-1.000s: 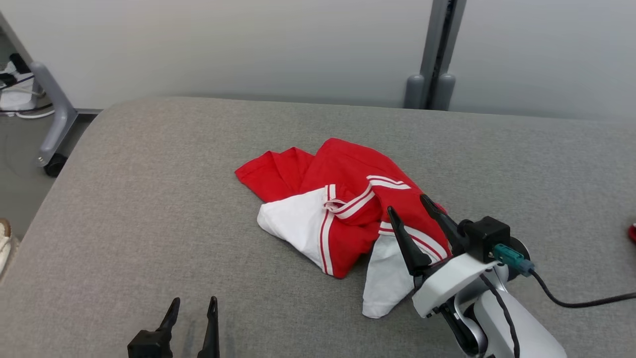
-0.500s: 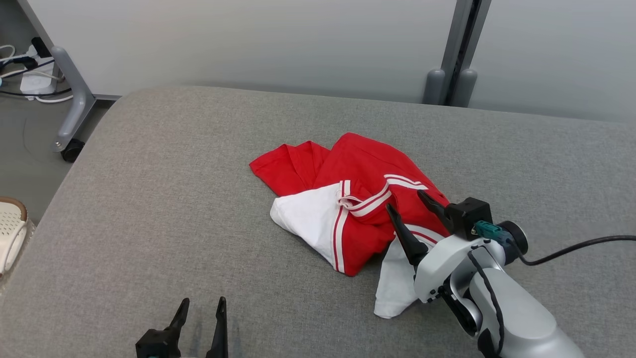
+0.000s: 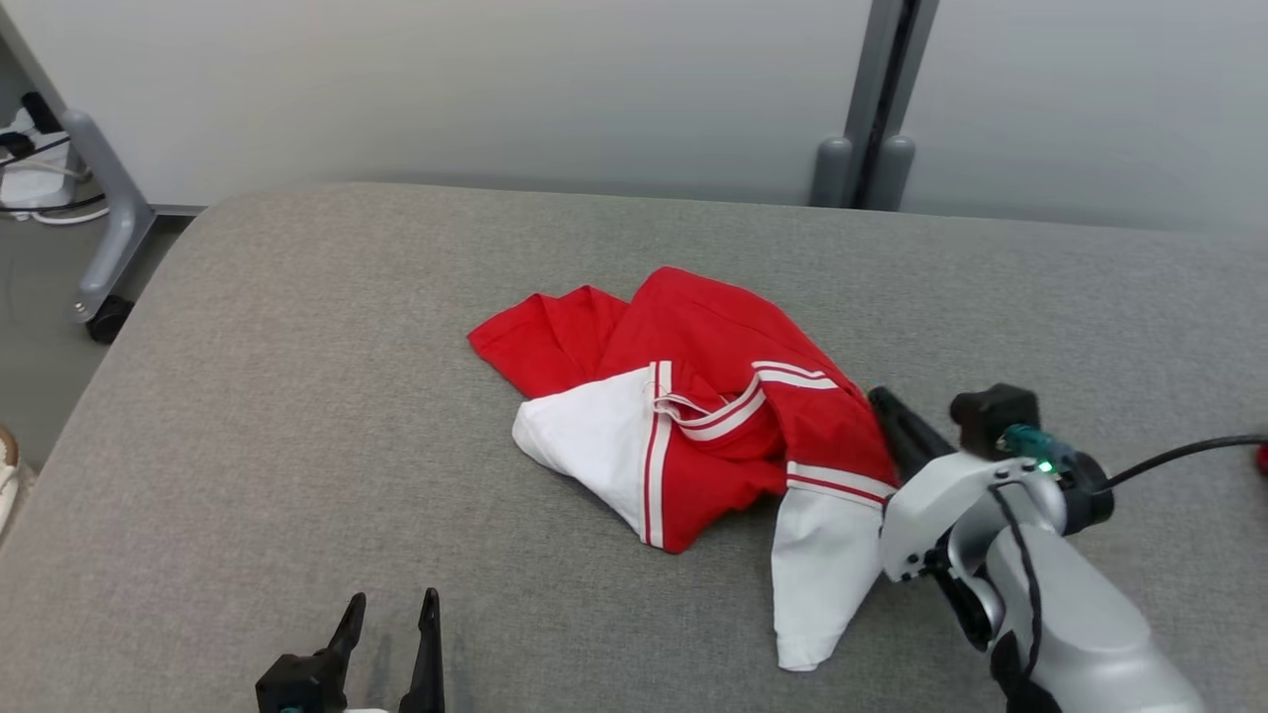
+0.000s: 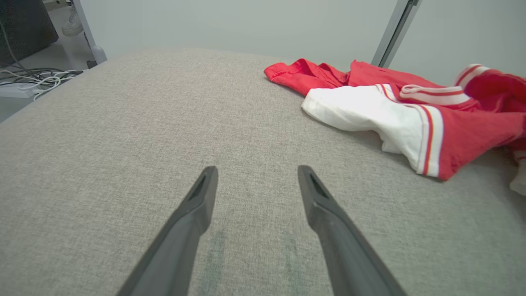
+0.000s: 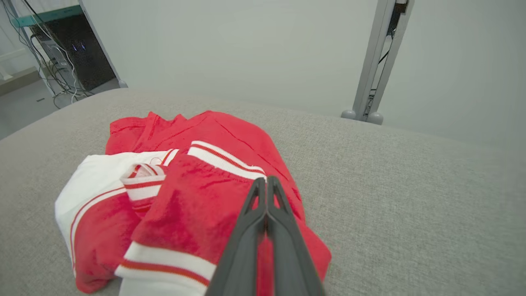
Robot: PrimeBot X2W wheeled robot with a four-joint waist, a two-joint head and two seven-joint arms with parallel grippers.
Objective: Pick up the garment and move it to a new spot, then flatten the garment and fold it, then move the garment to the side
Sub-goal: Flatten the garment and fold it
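Garment [image 3: 713, 327] lies crumpled mid-way across grey padded table [image 3: 277, 416], long axis running far-left to near-right. Right gripper [image 3: 880, 398] is nearer, its 2 fingers pressed together, pinching the red right edge. Left gripper [image 3: 389, 606] rests spread and empty, well apart at near-left.

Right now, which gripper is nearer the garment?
Right. The right gripper is shut on the garment at its right edge; the left gripper is open over the grey surface, apart from it.

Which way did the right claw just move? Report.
Yes. The right claw, shut on the garment, moved right, from left of the grey post to just right of it.
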